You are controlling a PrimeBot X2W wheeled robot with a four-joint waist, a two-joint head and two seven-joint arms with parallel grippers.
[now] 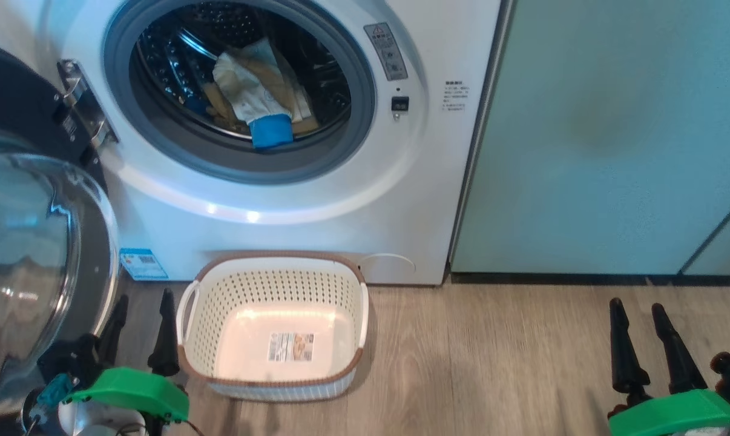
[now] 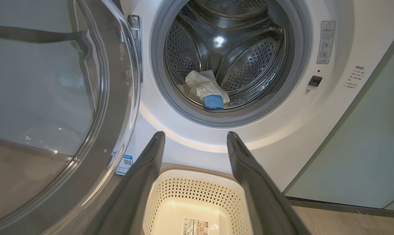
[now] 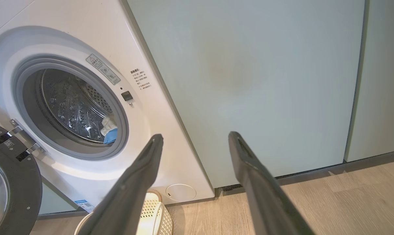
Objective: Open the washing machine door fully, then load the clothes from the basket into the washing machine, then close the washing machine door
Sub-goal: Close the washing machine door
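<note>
The clothes [image 1: 259, 97] lie inside the washing machine [image 1: 316, 206] at 12 o'clock, partly hidden by its rim. The washing machine door [image 1: 32, 242], cut off at 9 o'clock, stands open. The basket [image 1: 280, 290] sits at 6 o'clock. The left hand [image 1: 144, 297] and right hand [image 1: 637, 305] are both spread.

clothes [image 1: 253, 91] in drum [image 1: 177, 54] (door [image 1: 38, 242] open), basket [image 1: 274, 257] upright

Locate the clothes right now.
Head view, upper centre: the clothes lie inside the washing machine drum, blue trim at the grey rim's bottom, above the empty basket on the floor.
</note>
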